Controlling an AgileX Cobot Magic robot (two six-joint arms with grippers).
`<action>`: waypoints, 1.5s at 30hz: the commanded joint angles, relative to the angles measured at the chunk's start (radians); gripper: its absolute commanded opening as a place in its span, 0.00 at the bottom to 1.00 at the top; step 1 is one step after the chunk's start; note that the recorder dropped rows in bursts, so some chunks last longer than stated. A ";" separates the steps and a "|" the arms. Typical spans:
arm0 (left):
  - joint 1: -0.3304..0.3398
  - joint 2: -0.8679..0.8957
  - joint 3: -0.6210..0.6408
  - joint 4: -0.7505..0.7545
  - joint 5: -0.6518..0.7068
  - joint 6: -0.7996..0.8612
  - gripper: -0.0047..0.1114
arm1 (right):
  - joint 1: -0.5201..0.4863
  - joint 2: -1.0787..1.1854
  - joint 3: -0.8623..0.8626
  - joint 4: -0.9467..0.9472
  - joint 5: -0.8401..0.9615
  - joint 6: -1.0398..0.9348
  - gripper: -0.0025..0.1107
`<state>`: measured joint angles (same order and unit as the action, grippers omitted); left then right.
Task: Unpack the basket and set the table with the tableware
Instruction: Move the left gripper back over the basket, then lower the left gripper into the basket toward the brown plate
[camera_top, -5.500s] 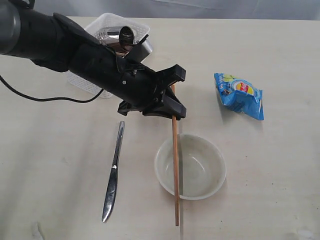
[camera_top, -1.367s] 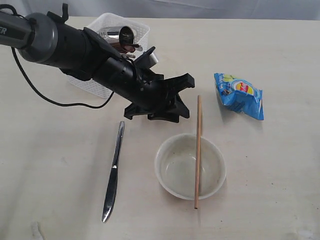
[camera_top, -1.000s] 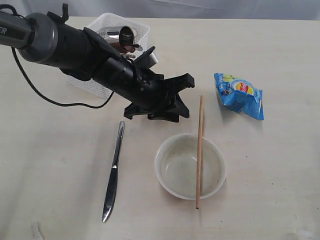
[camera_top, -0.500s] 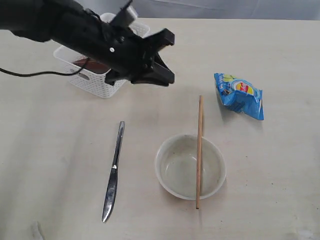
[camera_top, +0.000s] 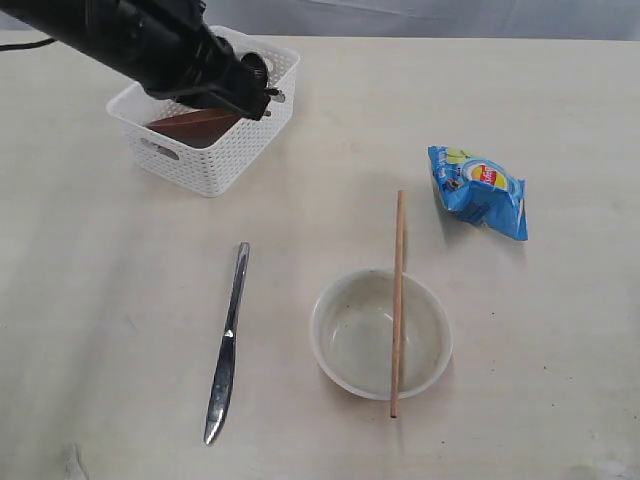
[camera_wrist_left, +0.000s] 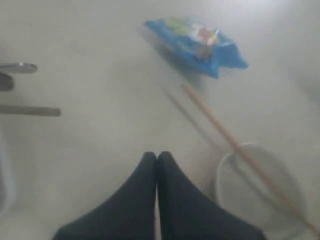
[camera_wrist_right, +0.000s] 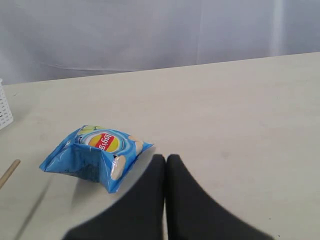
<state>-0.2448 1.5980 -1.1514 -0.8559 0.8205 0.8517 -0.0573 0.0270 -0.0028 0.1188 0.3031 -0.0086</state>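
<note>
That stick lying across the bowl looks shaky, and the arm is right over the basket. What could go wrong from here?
The chopstick lies across the rim of the bowl, so a small nudge could probably roll it off onto the table. The left gripper, shut, hangs over the basket. The basket looks light, so reaching in for the next piece might bump or drag it.

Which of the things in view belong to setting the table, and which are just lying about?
Part of the job: white basket, brown piece inside it, knife, cream bowl, chopstick lying across the bowl.
Just lying about: blue snack bag.
</note>
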 joint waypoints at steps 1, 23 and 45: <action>0.003 -0.008 -0.001 0.207 -0.095 0.165 0.05 | 0.004 -0.003 0.003 -0.003 -0.006 -0.006 0.03; 0.003 0.103 0.109 0.002 -0.421 1.224 0.41 | 0.004 -0.003 0.003 -0.003 -0.006 -0.006 0.03; -0.093 0.193 0.066 -0.065 -0.572 1.245 0.41 | 0.004 -0.003 0.003 -0.003 -0.006 -0.004 0.03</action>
<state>-0.3340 1.7787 -1.0653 -0.9059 0.2552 2.0952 -0.0573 0.0270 -0.0028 0.1188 0.3031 -0.0086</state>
